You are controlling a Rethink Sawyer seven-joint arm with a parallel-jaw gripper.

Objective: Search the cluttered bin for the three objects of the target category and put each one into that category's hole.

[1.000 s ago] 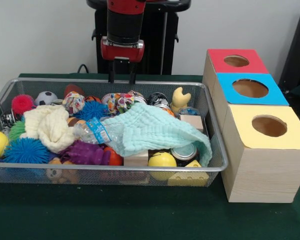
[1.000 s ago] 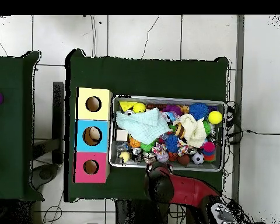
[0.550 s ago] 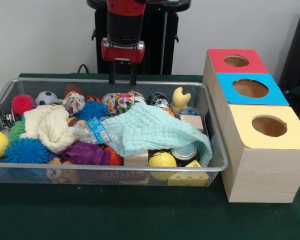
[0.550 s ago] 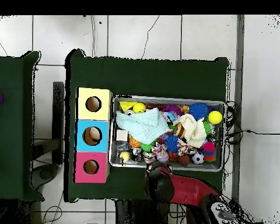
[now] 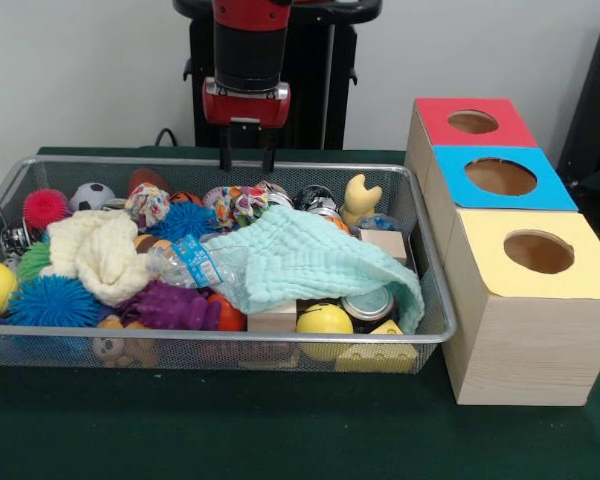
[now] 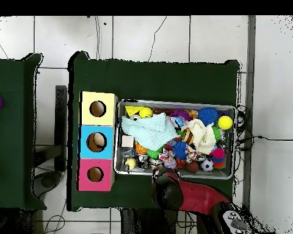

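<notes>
Green cloth covers the bench (image 5: 280, 440), and on it sits the wire bin (image 5: 435, 330), crammed with spiky balls, a soccer ball, a water bottle (image 5: 195, 265) and a mint cloth (image 5: 310, 262) draped over the middle, with the red, blue and yellow hole boxes (image 5: 500, 175) just beside the bin. I've got the tool (image 5: 246, 160) hanging over the bin's far rim, prongs spread and holding nothing, above the patterned balls (image 5: 238, 203). By my read we're in the search step, nothing picked yet; next I'd need to drop straight down and close on one ball without snagging that cloth.
</notes>
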